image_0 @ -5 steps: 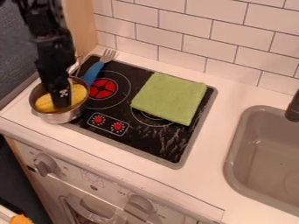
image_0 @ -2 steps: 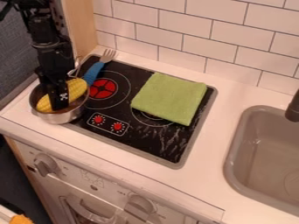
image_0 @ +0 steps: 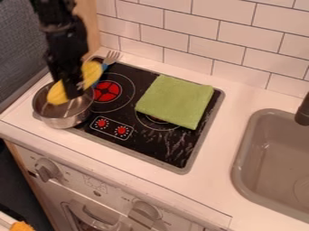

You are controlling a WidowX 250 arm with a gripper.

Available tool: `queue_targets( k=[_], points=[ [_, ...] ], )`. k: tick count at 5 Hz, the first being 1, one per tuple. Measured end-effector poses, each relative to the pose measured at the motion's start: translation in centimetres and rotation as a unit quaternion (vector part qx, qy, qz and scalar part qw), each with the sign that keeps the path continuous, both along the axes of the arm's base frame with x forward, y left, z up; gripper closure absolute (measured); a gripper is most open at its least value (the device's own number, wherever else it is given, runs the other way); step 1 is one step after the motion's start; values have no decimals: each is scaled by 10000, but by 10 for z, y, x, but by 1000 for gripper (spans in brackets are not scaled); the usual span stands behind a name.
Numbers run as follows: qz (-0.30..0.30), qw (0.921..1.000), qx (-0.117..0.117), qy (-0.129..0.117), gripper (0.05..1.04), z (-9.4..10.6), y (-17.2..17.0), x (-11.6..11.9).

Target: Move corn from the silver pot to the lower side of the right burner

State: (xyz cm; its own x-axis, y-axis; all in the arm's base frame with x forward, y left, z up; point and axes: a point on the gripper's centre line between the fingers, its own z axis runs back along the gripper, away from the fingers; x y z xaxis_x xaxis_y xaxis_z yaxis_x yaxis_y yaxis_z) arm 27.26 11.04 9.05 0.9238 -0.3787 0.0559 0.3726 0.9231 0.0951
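**Corn clamped, over the pot, upper left of frame**

We've got the gripper (image_0: 74, 95) at upper left, fingers clamped on the corn (image_0: 92, 73) around its middle. Corn lies slantwise in the grip: one end lower left, over the mouth of the silver pot (image_0: 60, 119), other end upper right, by the fork (image_0: 112, 57). We can't tell if corn touches the rim. Pot sits upright at the left edge of the cooktop (image_0: 164, 155). Left burner (image_0: 107, 91) shows red, just right of the pot. Right burner (image_0: 156, 121), center of frame, is mostly under a green cloth (image_0: 176, 100); its lower edge peeks out. We see the sink (image_0: 240, 158) at right, faucet (image_0: 303, 113) above it.
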Motion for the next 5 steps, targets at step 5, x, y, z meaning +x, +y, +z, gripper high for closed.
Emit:
queue_targets(
  k=[5],
  points=[
    [1853,9795,-743,266,460,-64,-120,-25]
  ],
)
